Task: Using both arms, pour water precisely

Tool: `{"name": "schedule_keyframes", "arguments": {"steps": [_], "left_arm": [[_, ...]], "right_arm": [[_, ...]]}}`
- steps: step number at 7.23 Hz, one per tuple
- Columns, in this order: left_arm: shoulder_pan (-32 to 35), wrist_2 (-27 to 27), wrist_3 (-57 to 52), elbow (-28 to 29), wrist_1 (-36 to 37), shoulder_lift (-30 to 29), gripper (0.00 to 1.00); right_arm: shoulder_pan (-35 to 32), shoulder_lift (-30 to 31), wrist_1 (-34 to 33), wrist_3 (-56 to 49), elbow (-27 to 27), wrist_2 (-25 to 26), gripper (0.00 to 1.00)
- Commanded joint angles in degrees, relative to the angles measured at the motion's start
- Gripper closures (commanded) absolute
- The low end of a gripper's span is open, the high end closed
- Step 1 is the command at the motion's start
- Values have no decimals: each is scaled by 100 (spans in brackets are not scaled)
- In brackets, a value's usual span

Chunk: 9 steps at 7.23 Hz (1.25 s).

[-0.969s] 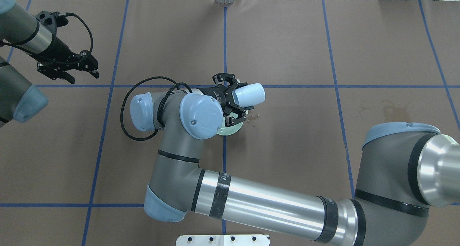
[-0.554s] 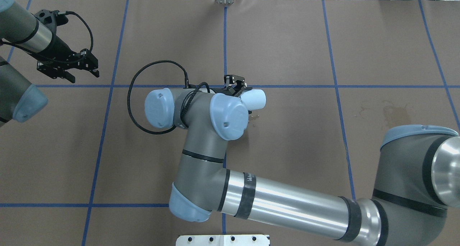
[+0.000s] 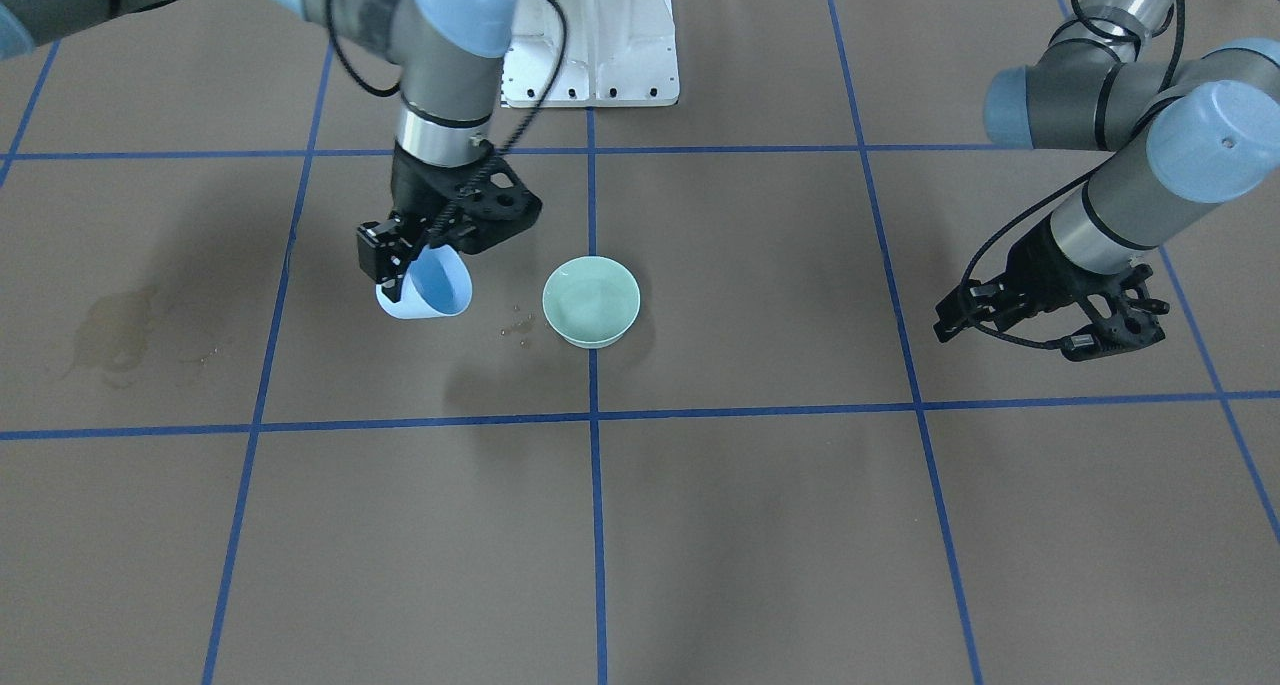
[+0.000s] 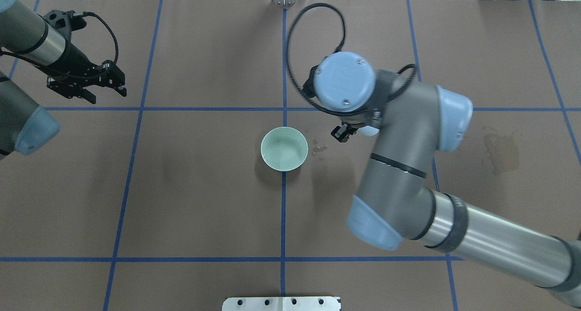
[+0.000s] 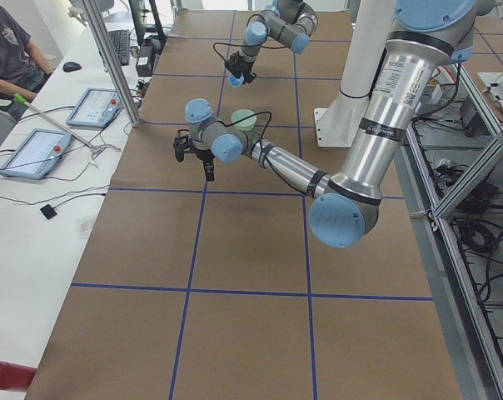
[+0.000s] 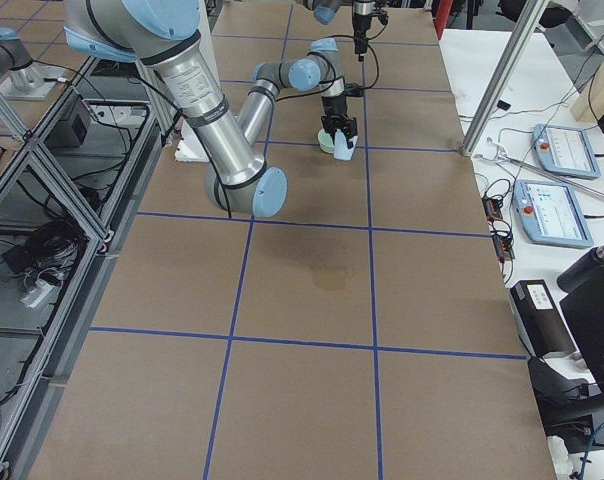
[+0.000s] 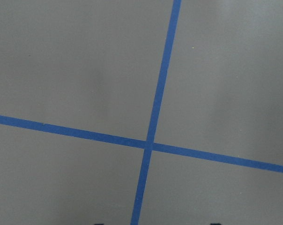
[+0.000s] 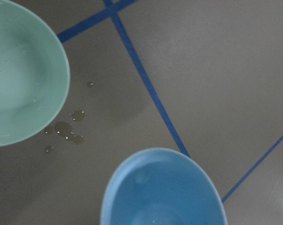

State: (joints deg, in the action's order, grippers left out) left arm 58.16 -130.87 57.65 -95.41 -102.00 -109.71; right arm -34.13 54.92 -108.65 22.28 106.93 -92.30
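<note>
My right gripper (image 3: 408, 265) is shut on a light blue cup (image 3: 427, 289) and holds it tilted, low over the table, beside a pale green bowl (image 3: 591, 300). From overhead the right arm hides most of the cup (image 4: 370, 130); the bowl (image 4: 284, 148) stands uncovered on the centre line. In the right wrist view the cup's (image 8: 162, 192) inside shows only faint wet glints, and the bowl (image 8: 24, 70) is at upper left. Water drops (image 8: 66, 129) lie on the table between them. My left gripper (image 4: 88, 94) is open and empty, far off to the left.
A dried stain (image 4: 499, 150) marks the brown mat on the right side. The white pedestal (image 3: 590, 45) stands at the robot's base. Blue tape lines (image 7: 153, 136) cross the mat. Operators' tablets (image 5: 35, 150) lie off the table's far edge.
My right arm swung from over the bowl to its right, carrying the cup off the bowl and turning it from sideways toward upright. The bowl is now uncovered. The left arm stayed still.
</note>
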Motion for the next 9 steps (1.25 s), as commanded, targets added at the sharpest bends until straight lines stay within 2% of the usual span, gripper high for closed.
{"name": "schedule_keyframes", "arguments": {"steps": [1, 3, 4, 5, 6, 7, 8, 9], "left_arm": [[3, 0, 9, -74, 31, -15, 19], [-6, 0, 158, -127, 40, -59, 19], [3, 0, 167, -136, 40, -59, 19], [-6, 0, 168, -136, 40, -59, 19], [3, 9, 176, -145, 40, -68, 19], [-6, 9, 281, -197, 40, -68, 19], [-6, 9, 404, -267, 40, -68, 19], [-6, 9, 431, -285, 40, -59, 19]], "right_arm": [[-540, 1177, 1152, 680, 486, -377, 100], [-910, 1554, 1171, 1435, 652, -421, 100], [-1277, 1992, 1510, 1472, 741, -804, 100], [-1777, 2693, 2384, 1472, 707, -1469, 100], [-1964, 3387, 3385, 1516, 698, -1571, 100], [-1992, 3960, 4491, 2073, 506, -1485, 100], [-2001, 4052, 5685, 2949, 35, -1467, 100], [-1993, 4236, 6585, 3410, -475, -1127, 100]]}}
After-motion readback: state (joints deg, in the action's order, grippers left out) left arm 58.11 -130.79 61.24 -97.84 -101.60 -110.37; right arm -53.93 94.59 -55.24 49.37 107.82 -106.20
